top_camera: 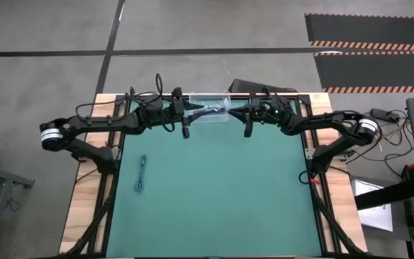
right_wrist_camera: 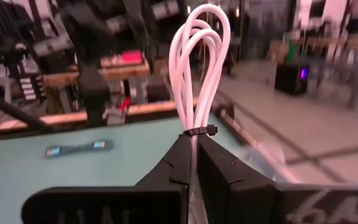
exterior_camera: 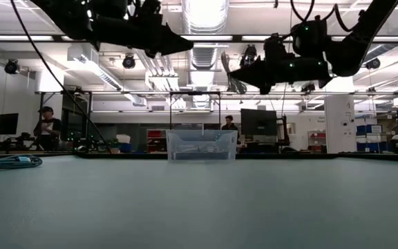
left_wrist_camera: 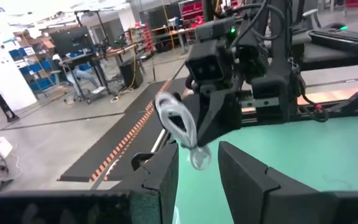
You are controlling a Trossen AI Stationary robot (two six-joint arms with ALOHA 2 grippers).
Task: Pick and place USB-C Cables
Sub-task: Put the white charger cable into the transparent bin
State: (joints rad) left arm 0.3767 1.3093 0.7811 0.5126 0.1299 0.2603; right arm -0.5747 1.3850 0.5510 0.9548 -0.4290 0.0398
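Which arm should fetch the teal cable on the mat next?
Left. The teal cable lies on the left arm's side of the mat, and the left gripper is open with nothing in it. The right gripper is shut on a white cable near the clear bin, so it's busy.

Bin [top_camera: 208, 108] at table's [top_camera: 221, 194] far edge between both grippers, bundled cable [top_camera: 141, 173] lying on table's left side

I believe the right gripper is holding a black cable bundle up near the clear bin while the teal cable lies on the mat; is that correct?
Not quite: the bundle in the right gripper is the white cable, not black, as the right wrist view shows. It is indeed up near the clear bin, and the teal cable lies on the mat.
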